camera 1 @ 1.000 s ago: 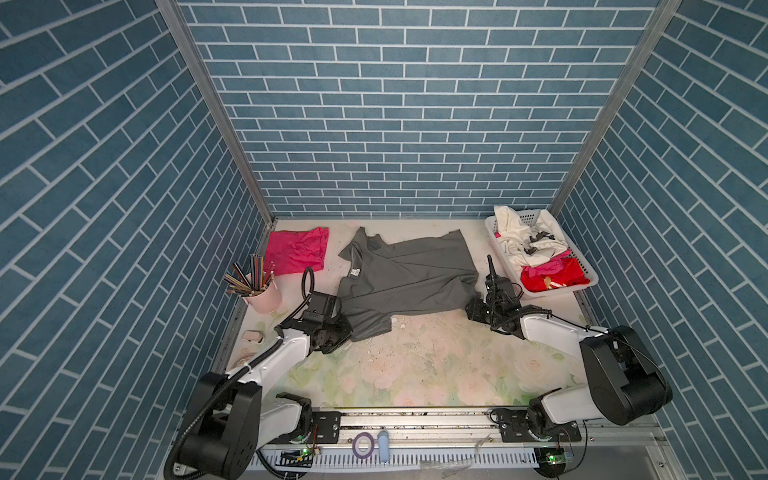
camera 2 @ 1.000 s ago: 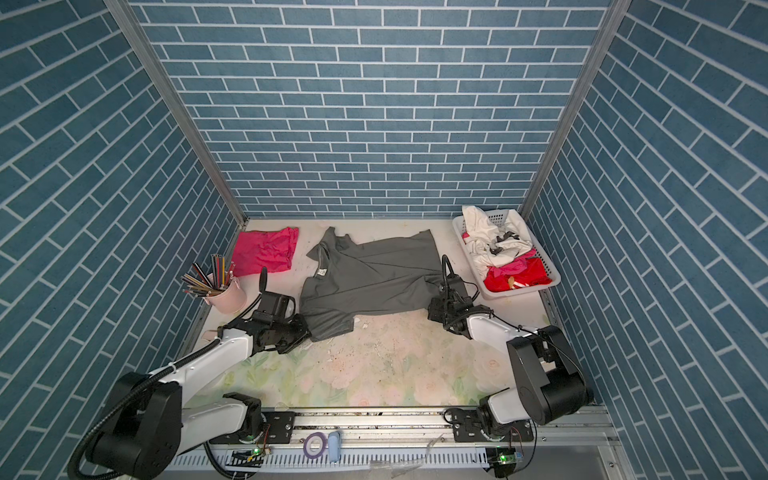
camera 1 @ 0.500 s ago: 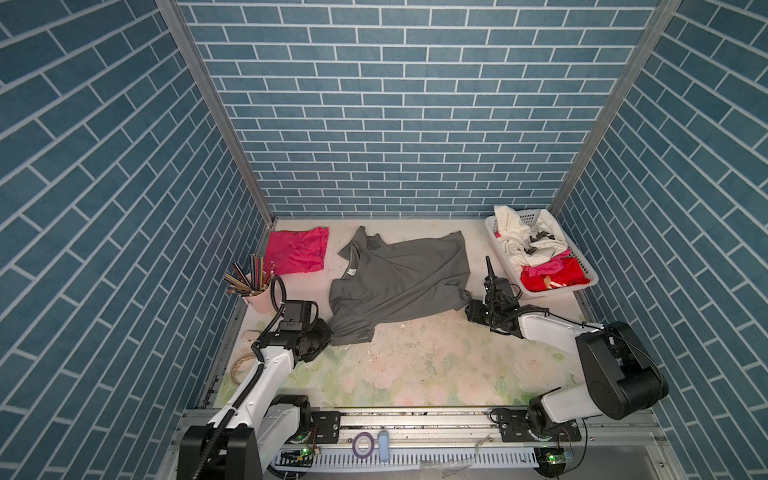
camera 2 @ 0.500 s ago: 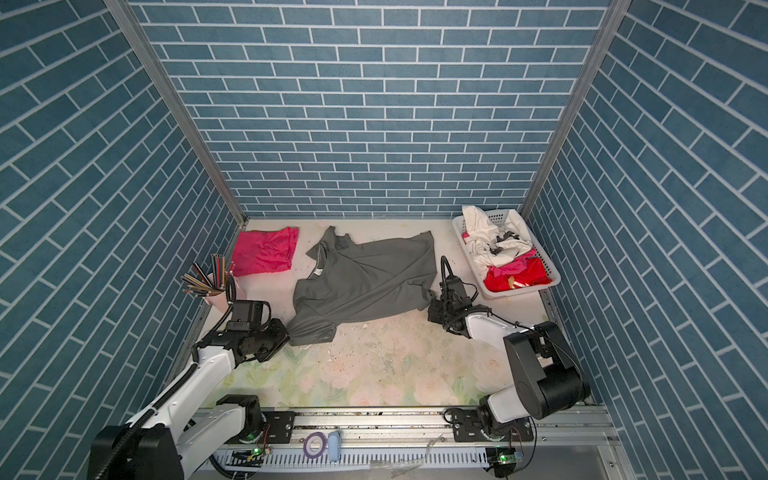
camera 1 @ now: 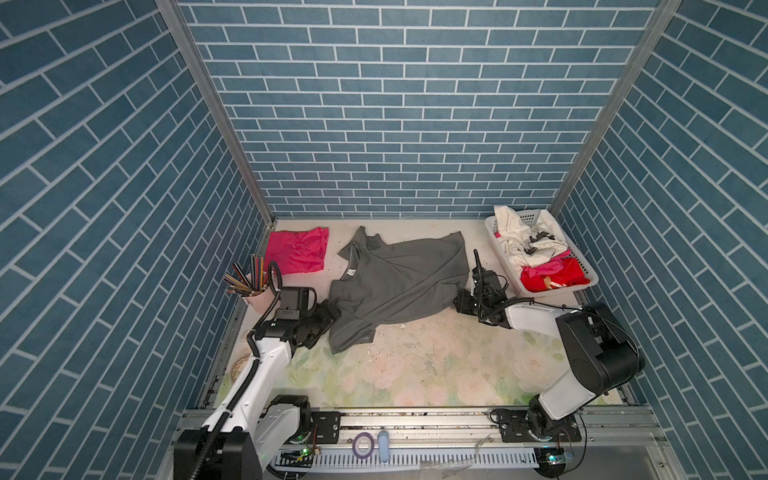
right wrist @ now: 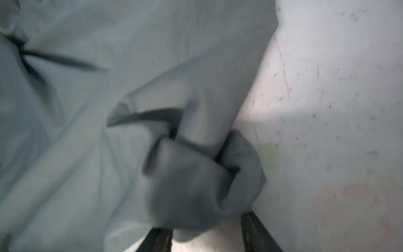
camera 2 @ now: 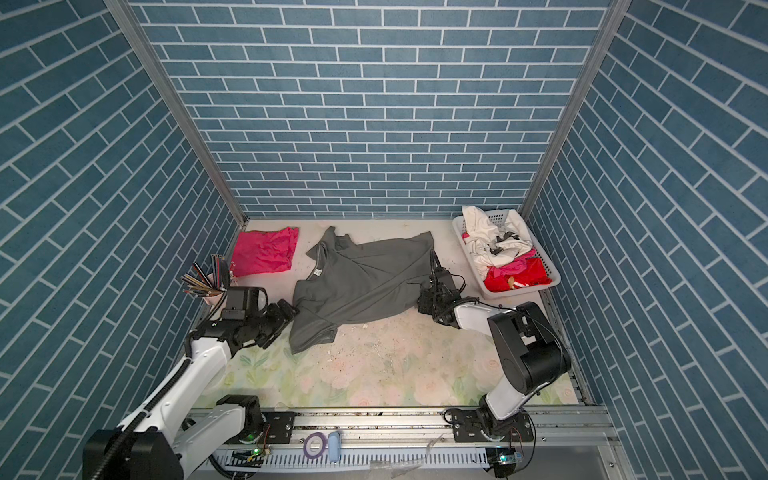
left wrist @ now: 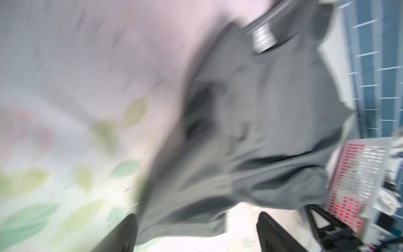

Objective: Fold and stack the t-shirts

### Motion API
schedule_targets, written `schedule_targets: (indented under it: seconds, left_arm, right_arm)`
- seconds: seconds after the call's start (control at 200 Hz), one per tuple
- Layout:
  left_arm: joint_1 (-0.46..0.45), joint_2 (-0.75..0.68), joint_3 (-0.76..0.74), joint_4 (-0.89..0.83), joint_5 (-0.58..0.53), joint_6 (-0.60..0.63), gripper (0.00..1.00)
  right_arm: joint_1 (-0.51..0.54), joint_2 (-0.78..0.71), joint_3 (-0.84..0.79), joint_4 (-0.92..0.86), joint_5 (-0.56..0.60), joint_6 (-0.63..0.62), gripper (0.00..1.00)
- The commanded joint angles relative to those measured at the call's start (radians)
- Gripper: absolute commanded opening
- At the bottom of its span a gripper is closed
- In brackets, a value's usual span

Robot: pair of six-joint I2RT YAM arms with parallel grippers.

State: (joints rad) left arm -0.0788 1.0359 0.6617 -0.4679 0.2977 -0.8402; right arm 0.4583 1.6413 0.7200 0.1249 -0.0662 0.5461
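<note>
The dark grey t-shirt (camera 1: 399,282) (camera 2: 361,278) lies spread and creased across the middle of the table, collar to the left. My left gripper (camera 1: 328,313) (camera 2: 286,309) (left wrist: 196,218) is open at its left sleeve (left wrist: 261,109), the wide jaws empty and raised above the cloth's edge. My right gripper (camera 1: 459,301) (camera 2: 422,305) (right wrist: 205,227) sits at the shirt's near right corner. Its fingers stand partly apart on either side of a bunched fold (right wrist: 196,174). Whether they pinch it is unclear. The hot pink t-shirt (camera 1: 297,249) (camera 2: 264,251) lies folded at the back left.
A white perforated basket (camera 1: 557,291) (camera 2: 519,293) with white, pink and red cloth stands at the back right, close behind my right arm. A pink cup of pencils (camera 1: 261,299) stands at the left edge beside my left wrist. Blue brick walls close in three sides.
My left gripper, shut on the sleeve, dragged the grey shirt leftward, then opened and let it go. My right gripper's jaws have narrowed around the shirt's corner.
</note>
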Motion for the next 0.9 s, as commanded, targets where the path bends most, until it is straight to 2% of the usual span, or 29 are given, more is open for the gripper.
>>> schedule_targets:
  seconds: [0.0, 0.09, 0.16, 0.245, 0.34, 0.47, 0.59, 0.79, 0.84, 0.895]
  left_arm:
    - [-0.076, 0.133, 0.075, 0.104, -0.003, 0.006, 0.88]
    - [-0.188, 0.299, 0.131, 0.202, -0.018, -0.019, 0.88]
    - [-0.229, 0.42, 0.164, 0.25, -0.025, -0.022, 0.88]
    - [-0.231, 0.541, 0.162, 0.339, -0.001, -0.042, 0.88]
    - [-0.231, 0.636, 0.173, 0.405, -0.006, -0.045, 0.88]
    - [-0.219, 0.738, 0.219, 0.406, -0.04, -0.007, 0.88]
    - [-0.18, 0.795, 0.2, 0.434, -0.007, 0.002, 0.87]
    - [-0.129, 0.759, 0.155, 0.435, -0.008, 0.029, 0.88]
    - [-0.128, 0.738, 0.159, 0.423, -0.017, 0.04, 0.88]
    - [-0.128, 0.716, 0.155, 0.414, -0.019, 0.043, 0.88]
  right_arm:
    - [0.005, 0.057, 0.024, -0.075, 0.046, 0.017, 0.21]
    - [0.005, 0.048, 0.073, -0.145, 0.112, -0.018, 0.0]
    - [-0.002, 0.012, 0.098, -0.203, 0.16, -0.049, 0.0]
    - [-0.021, -0.052, 0.104, -0.264, 0.194, -0.078, 0.0]
    - [-0.044, -0.125, 0.105, -0.346, 0.219, -0.111, 0.0]
    - [-0.079, -0.219, 0.119, -0.481, 0.269, -0.157, 0.0]
    - [-0.099, -0.32, 0.136, -0.628, 0.373, -0.175, 0.14]
    - [-0.112, -0.455, 0.136, -0.685, 0.417, -0.176, 0.53]
    - [-0.121, -0.467, 0.123, -0.673, 0.389, -0.166, 0.62]
    - [-0.146, -0.472, 0.09, -0.626, 0.273, -0.135, 0.69]
